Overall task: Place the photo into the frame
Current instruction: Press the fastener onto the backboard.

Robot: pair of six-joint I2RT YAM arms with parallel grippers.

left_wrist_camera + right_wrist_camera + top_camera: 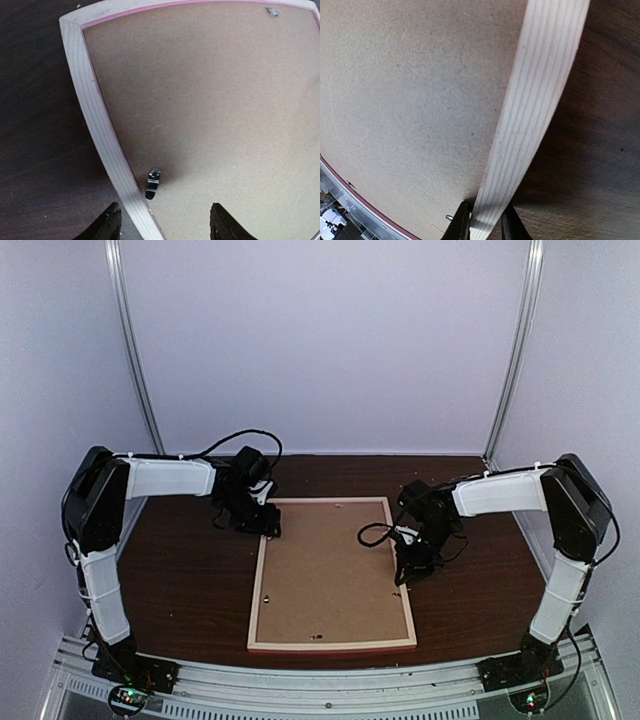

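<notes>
The frame (pixel 258 590) lies face down on the dark table, pale wood back edges up, with a plain brown backing board (pixel 330 570) filling it. The photo is hidden. My left gripper (pixel 268 525) hovers at the frame's far left corner. In the left wrist view it (pixel 165 225) stands open, its fingers (pixel 107 227) straddling the left rail (pixel 95 120) without touching it, next to a small black turn clip (pixel 153 183). My right gripper (pixel 405 575) is at the frame's right side. In the right wrist view it (pixel 484 225) is shut on the pale rail (pixel 535 100).
White walls enclose the dark wooden table (pixel 190 580). A metal rail (pixel 330 685) runs along the near edge between the arm bases. Black cables (pixel 372 533) loop over the backing board near the right wrist. Another small metal clip (pixel 272 12) sits on the board.
</notes>
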